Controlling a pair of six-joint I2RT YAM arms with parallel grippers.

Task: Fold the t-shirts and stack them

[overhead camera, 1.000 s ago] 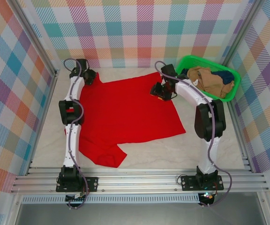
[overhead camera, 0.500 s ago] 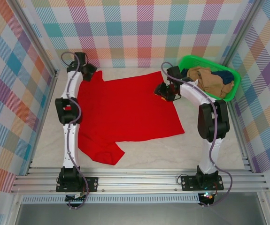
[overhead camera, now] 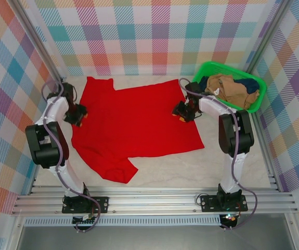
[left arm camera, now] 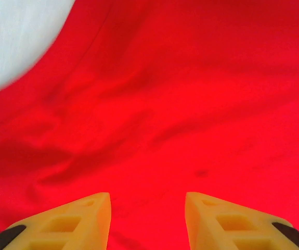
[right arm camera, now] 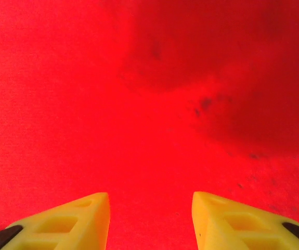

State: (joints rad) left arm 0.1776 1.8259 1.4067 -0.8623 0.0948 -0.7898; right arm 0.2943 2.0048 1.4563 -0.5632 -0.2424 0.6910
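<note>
Hovering over the red t-shirt (overhead camera: pixel 139 120), left fingers (left arm camera: pixel 87 221) and right fingers (right arm camera: pixel 81 221) parted, empty, elbows bent.

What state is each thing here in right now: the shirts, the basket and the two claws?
red t-shirt: spread out, unfolded, near sleeve rumpled.
tan t-shirt: crumpled in the basket.
navy t-shirt: crumpled in the basket, beside the tan one.
green basket: upright, holding two shirts.
left gripper: open, empty, at the red t-shirt's left edge.
right gripper: open, empty, at its right edge.
</note>
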